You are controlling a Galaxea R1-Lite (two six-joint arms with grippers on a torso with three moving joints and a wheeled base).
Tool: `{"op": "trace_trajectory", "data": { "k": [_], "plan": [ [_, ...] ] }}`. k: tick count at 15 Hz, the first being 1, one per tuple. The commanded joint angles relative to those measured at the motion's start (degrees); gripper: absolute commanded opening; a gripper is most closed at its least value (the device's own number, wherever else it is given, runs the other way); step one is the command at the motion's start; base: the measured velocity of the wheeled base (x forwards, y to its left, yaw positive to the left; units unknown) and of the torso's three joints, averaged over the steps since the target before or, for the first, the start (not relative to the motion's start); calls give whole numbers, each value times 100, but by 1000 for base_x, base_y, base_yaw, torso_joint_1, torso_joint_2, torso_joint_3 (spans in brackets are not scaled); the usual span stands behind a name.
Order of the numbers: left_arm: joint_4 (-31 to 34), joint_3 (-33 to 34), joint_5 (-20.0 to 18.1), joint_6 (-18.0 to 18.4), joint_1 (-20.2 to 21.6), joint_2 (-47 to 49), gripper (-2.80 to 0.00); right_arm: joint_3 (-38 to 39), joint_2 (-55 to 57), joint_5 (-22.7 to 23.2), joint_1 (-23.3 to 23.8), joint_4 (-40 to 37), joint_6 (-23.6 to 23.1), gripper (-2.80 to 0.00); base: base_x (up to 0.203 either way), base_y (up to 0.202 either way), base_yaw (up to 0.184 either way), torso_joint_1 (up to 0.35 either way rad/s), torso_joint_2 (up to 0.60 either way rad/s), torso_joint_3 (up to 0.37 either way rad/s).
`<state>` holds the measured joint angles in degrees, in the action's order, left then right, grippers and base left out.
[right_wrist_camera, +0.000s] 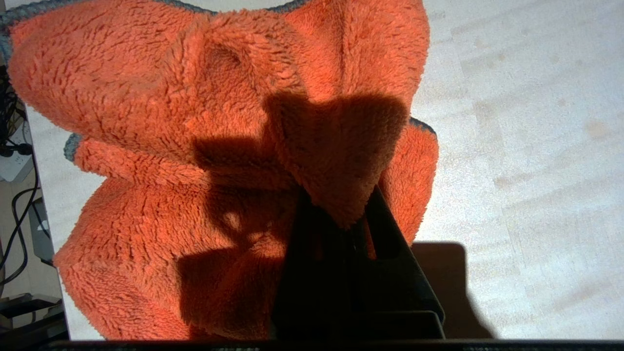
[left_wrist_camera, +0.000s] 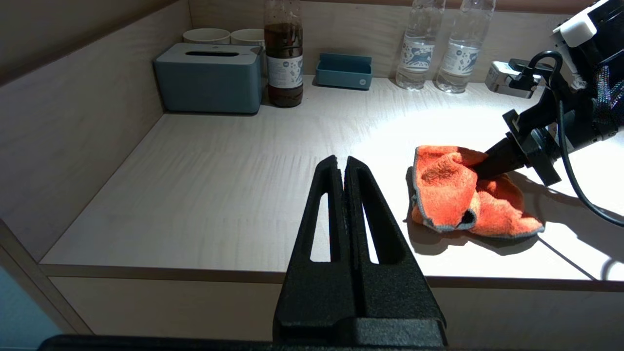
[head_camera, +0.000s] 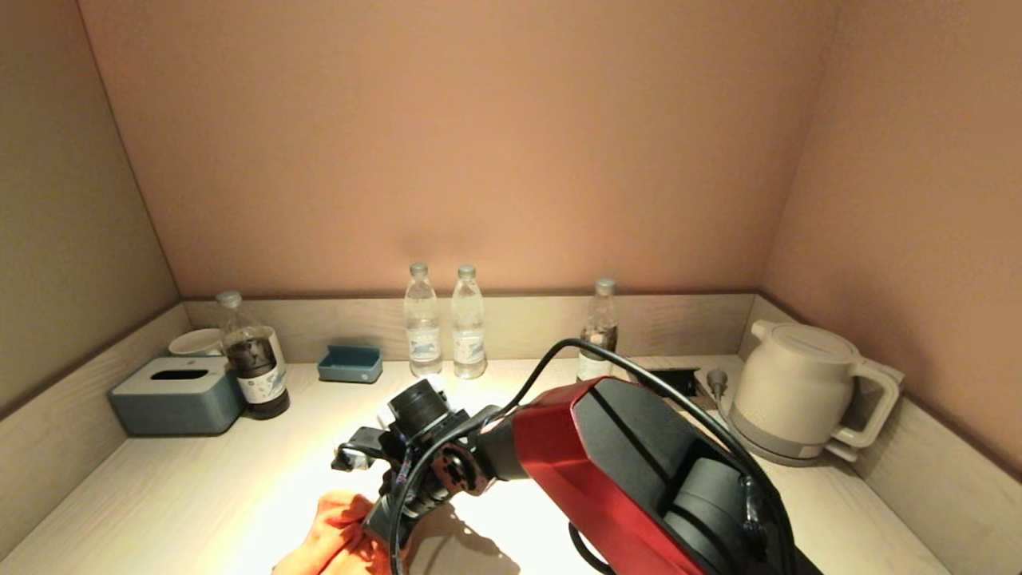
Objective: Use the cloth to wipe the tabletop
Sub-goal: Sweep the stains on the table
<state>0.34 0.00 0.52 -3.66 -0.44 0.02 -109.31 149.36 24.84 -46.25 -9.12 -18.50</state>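
Note:
An orange fleece cloth [head_camera: 331,537] with a grey hem lies crumpled on the light wooden tabletop [head_camera: 200,487] near its front edge. It also shows in the left wrist view [left_wrist_camera: 456,195] and fills the right wrist view [right_wrist_camera: 204,146]. My right gripper [right_wrist_camera: 336,204] is shut on a fold of the cloth and presses down at its edge; it shows in the left wrist view [left_wrist_camera: 487,163] and in the head view [head_camera: 375,523]. My left gripper [left_wrist_camera: 341,163] is shut and empty, hovering off the table's front edge, left of the cloth.
Along the back stand a blue tissue box [head_camera: 177,394], two white cups [left_wrist_camera: 226,36], a dark-liquid bottle [head_camera: 254,366], a small blue tray [head_camera: 350,363], two water bottles [head_camera: 445,323], another bottle [head_camera: 600,331] and a white kettle [head_camera: 806,391]. Walls enclose three sides.

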Motion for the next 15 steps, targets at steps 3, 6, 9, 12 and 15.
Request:
{"op": "trace_trajectory", "data": {
  "k": [3,6,9,12,15],
  "plan": [
    [1,0,1,-3,0,-2,-280,10,-25,-941,272,5,52,-280,0,0,0,0,0,0],
    [1,0,1,-3,0,-2,-280,78,-184,-1202,512,-13,88,-280,0,0,0,0,0,0],
    [1,0,1,-3,0,-2,-280,480,-477,-1227,792,-3,110,-280,0,0,0,0,0,0],
    [1,0,1,-3,0,-2,-280,1032,-756,-1254,918,81,111,-280,0,0,0,0,0,0],
    [1,0,1,-3,0,-2,-280,1744,-1025,-1560,1138,731,118,-280,0,0,0,0,0,0]
  ]
}}
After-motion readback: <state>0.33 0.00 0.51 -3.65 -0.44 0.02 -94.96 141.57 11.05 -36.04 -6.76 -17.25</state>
